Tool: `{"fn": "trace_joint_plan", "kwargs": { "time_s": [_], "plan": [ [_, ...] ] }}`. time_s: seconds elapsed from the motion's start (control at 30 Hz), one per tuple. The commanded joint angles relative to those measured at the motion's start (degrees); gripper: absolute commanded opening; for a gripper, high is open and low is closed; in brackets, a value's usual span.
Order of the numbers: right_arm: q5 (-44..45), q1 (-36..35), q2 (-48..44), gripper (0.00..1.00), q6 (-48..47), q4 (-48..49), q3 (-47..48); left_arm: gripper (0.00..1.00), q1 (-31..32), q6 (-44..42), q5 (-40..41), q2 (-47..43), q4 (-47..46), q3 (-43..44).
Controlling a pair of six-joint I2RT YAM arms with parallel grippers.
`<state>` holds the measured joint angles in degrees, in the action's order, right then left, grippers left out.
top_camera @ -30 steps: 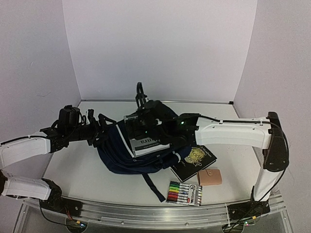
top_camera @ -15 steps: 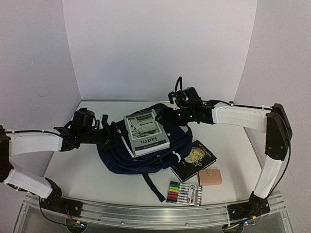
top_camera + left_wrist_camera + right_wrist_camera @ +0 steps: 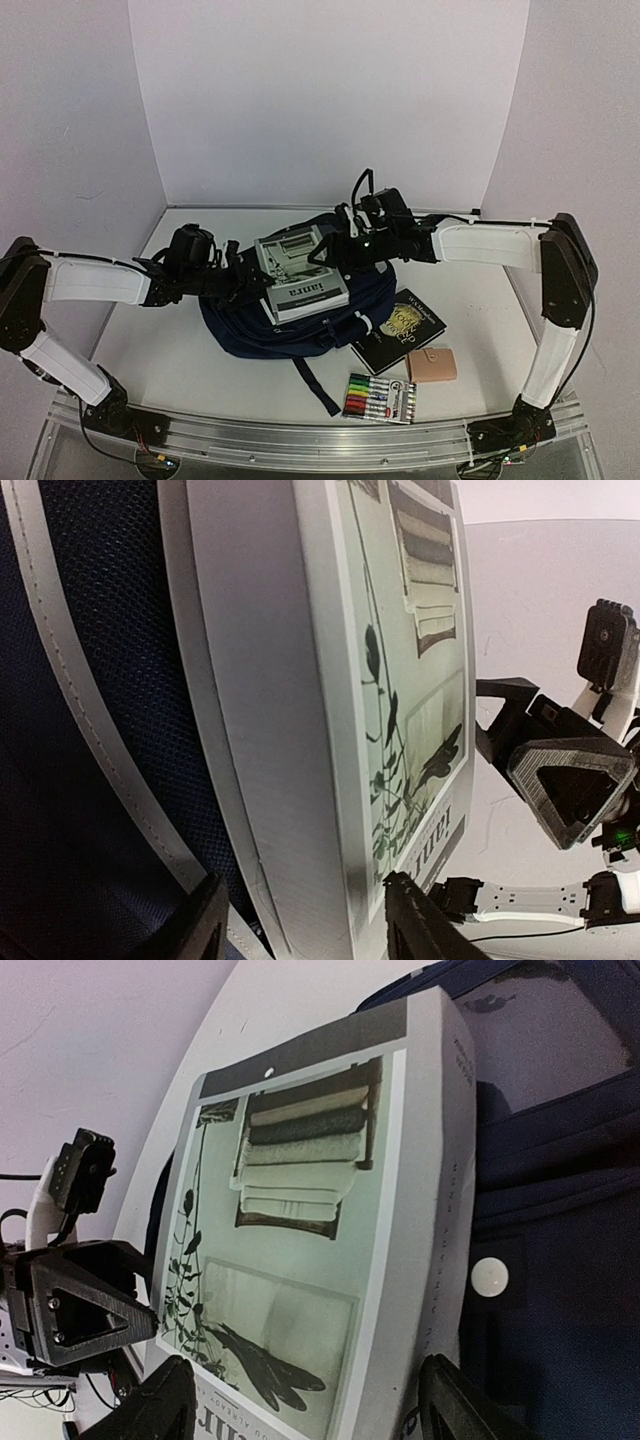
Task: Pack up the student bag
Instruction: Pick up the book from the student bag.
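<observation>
The navy student bag (image 3: 300, 325) lies flat mid-table, with a grey book (image 3: 298, 272) lying on top of it. My left gripper (image 3: 248, 286) is open at the book's left edge. In the left wrist view its jaws (image 3: 305, 915) straddle the thickness of the book (image 3: 400, 680), with the bag's fabric (image 3: 90, 730) beside it. My right gripper (image 3: 334, 251) is open at the book's far right corner. In the right wrist view it (image 3: 305, 1395) hovers spread over the cover of the book (image 3: 310, 1210), and the bag (image 3: 560, 1190) lies to the right.
A black book (image 3: 398, 330) lies right of the bag, partly under it. A pink wallet (image 3: 432, 366) and a pack of markers (image 3: 380, 398) lie in front of the black book. White walls stand at the back and both sides.
My right gripper moved right from over the middle of the book to the book's far right corner. My left gripper moved right up to the book's left edge.
</observation>
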<state>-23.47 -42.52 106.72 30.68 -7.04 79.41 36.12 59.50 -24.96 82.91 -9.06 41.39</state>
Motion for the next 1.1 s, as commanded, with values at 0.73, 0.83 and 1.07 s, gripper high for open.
{"fn": "trace_joint_plan", "kwargs": {
  "time_s": [0.73,0.83,1.07],
  "plan": [
    [-14.9,-0.2,-1.2,0.62,13.1,19.0,-6.8,0.42,0.2,1.5,-1.5,2.5,-7.3,-0.9],
    [-14.0,-0.2,-2.1,0.52,13.4,19.6,-7.4,0.42,0.2,1.0,-1.7,1.9,-7.1,-0.8],
    [-10.3,-0.2,-7.5,0.45,10.7,18.3,-7.6,0.8,0.1,-6.1,5.9,-7.3,5.6,0.4]
  ]
}}
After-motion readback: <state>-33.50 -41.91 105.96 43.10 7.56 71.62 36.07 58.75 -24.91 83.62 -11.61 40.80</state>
